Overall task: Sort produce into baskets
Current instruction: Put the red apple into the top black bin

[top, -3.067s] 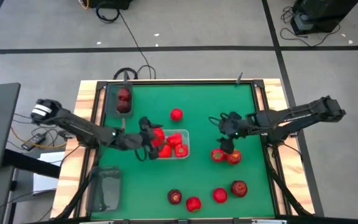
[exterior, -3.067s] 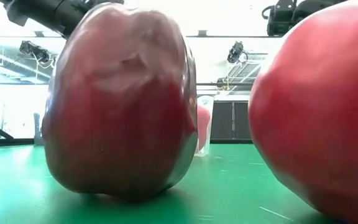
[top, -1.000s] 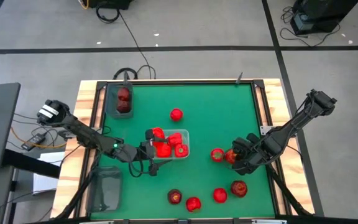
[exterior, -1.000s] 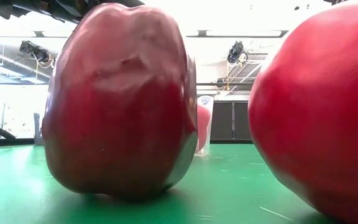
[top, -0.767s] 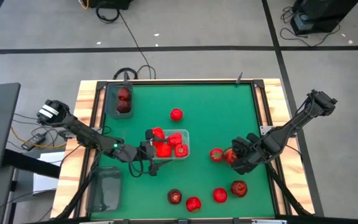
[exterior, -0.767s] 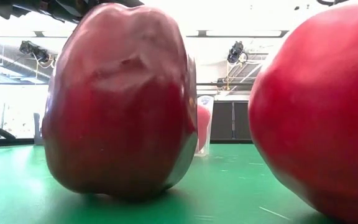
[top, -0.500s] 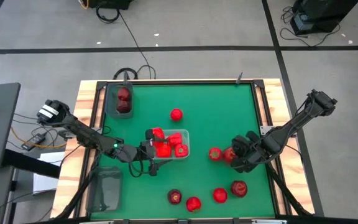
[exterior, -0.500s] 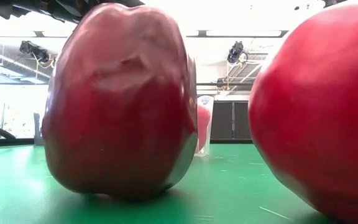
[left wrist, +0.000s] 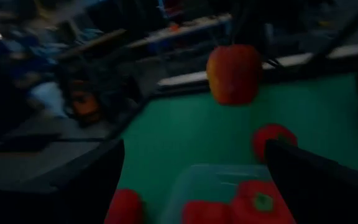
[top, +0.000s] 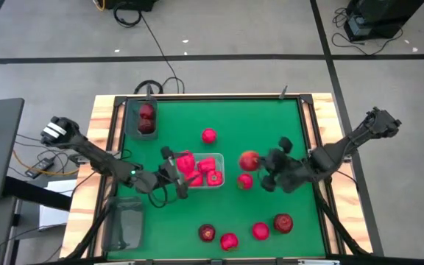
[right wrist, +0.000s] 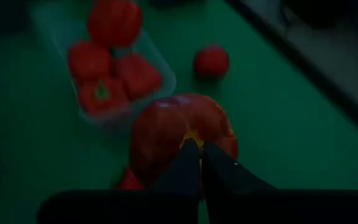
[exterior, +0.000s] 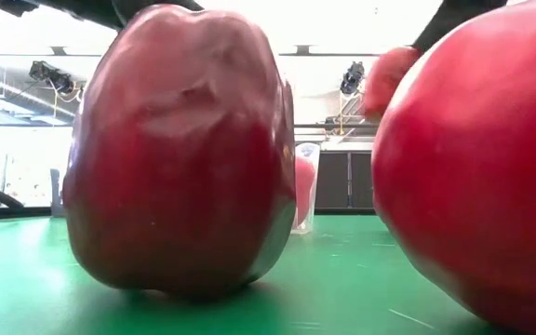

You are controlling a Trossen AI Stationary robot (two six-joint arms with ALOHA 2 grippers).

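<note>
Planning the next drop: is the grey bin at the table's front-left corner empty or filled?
Empty: the high view shows only bare bin floor in the front-left grey bin.

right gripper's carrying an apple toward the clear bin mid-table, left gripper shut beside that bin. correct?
One thing is off: the left gripper is open, not shut; the left wrist view shows its fingers spread wide, facing the clear bin. The rest holds: in the high view the right gripper is shut on the apple, lifted off the mat just right of that bin.
</note>
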